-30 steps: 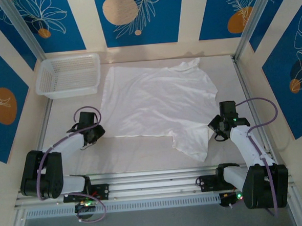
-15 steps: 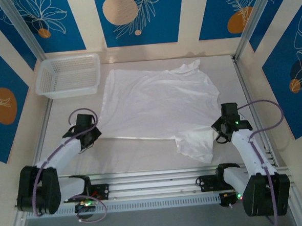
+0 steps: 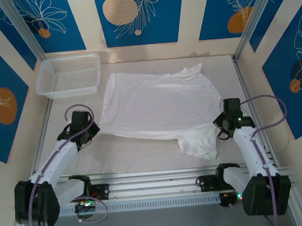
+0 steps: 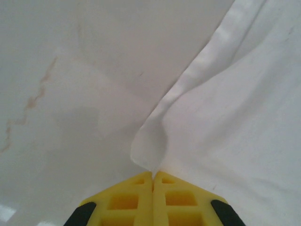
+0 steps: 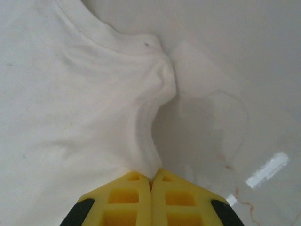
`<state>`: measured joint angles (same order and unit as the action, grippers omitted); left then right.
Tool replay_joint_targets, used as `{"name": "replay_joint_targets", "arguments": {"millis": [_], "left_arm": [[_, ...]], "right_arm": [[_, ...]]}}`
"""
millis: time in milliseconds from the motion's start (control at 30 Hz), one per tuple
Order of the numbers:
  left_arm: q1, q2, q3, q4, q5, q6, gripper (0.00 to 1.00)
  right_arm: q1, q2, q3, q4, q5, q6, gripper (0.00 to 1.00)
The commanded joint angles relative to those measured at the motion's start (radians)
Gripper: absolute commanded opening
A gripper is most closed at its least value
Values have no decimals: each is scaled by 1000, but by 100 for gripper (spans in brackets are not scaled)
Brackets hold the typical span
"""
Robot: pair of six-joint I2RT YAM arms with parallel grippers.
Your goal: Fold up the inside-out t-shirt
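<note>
T-shirt (image 3: 161, 104), one, pinched by left hand (image 4: 152, 175) and right hand (image 5: 151, 175); one basket (image 3: 67, 90).

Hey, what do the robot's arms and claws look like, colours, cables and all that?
Both the left arm and right arm have white links with black joints. A purple cable loops off each wrist. A small green light glows on the right arm. The left claw and right claw have yellow fingers with square hollows.

plain white t-shirt (image 3: 161, 104), white mesh basket (image 3: 68, 74), off-white table (image 4: 70, 56) with faint brown stains, blue wall panels (image 3: 135, 16) with white leaf outlines and orange circles, left gripper (image 4: 153, 178) and right gripper (image 5: 151, 176) yellow
</note>
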<state>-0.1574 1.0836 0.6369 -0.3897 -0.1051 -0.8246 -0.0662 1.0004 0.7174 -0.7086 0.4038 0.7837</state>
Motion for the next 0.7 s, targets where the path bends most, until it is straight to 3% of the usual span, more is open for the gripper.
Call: {"name": "replay_joint_targets", "arguments": {"millis": [0,200,533,667], "left_arm": [[-7,96,99,65,0,46,0],[-7,318,233,115,-15,67,0],[-7,542,373,158,-36,82,0],[-6,600,393,212,10,100,0]], "right_arm": [[-11,73,75,48,12,-46,0],[-43,222,166,102,14,-80,0],[-77,444,288,162,-22,-116,0],[-86,532,306,192,-25,-122,0]]}}
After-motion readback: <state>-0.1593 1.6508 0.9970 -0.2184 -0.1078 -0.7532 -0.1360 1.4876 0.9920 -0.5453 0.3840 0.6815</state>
